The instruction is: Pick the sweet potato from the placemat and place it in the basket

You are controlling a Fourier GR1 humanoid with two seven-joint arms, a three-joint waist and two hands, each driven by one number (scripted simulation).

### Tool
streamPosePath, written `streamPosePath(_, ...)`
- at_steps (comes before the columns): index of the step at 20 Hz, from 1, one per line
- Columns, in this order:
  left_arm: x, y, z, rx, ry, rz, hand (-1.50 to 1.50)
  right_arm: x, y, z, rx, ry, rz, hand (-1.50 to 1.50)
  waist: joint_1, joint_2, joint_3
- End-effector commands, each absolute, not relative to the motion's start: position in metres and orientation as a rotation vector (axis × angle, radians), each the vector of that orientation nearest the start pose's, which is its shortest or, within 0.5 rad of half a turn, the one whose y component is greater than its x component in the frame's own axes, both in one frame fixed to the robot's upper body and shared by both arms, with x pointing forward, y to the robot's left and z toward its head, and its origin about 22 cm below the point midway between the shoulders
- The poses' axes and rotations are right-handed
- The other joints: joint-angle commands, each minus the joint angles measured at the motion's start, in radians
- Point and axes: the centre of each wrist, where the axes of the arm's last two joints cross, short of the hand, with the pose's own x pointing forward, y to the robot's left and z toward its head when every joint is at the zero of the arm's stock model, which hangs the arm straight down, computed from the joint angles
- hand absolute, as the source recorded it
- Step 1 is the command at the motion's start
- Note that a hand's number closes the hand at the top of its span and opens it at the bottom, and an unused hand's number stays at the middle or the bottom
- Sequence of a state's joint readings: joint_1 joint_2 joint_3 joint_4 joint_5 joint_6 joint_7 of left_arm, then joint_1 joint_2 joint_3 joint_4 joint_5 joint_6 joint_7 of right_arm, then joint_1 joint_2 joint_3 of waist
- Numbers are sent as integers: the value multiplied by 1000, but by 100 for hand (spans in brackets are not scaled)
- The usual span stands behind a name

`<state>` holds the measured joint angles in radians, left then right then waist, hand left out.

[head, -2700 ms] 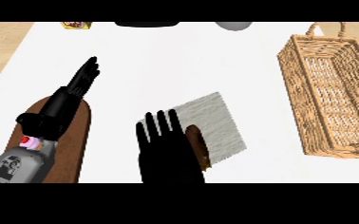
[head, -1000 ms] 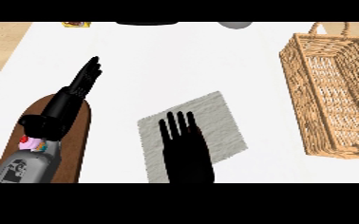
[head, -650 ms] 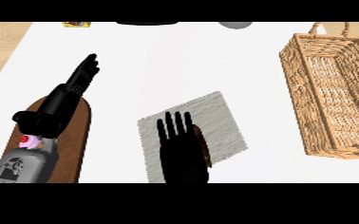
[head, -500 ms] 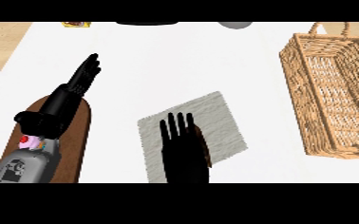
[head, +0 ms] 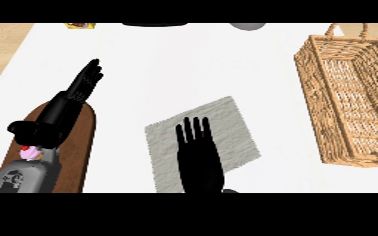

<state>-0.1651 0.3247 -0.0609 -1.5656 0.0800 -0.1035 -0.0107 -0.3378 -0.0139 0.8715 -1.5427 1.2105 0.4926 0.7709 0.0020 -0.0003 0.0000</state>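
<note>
My right hand (head: 199,162) hovers over the placemat (head: 235,130) near the counter's (head: 184,65) front edge, fingers straight and slightly apart. I can't see the sweet potato; I guess it hides underneath. Next I must curl round it, lift, and go to the basket (head: 343,95) at the right edge. My left hand (head: 77,92) rests with straight fingers by the left edge.

Brown board (head: 83,139), small pink item (head: 29,152), white counter (head: 184,65)

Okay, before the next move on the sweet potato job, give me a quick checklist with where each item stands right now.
1. Right hand over the placemat: ok.
2. Right hand's fingers straight, nothing held: ok.
3. Sweet potato in sight: cannot tell; no part shows, and the right hand may hide it.
4. Basket upright with its opening up, off to the right: ok.
5. Left hand open at the left, away from the placemat: ok.
</note>
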Motion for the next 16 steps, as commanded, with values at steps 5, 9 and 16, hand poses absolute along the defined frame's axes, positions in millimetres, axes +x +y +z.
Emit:
streamPosePath(5, 278, 261, 54, 44, -1698, -393, 0, 225, -14, 35, -1033, -1014, 1681, -150, 4, 1, 0)
streamPosePath(9, 276, 255, 63, 57, -1700, -358, 0, 202, -25, 1, -1046, -970, 1711, -150, -1, -1, 0)
streamPosePath(16, 284, 270, 59, 19, -1690, -373, 0, 217, -47, 1, -960, -931, 1723, -150, -2, 0, 0)
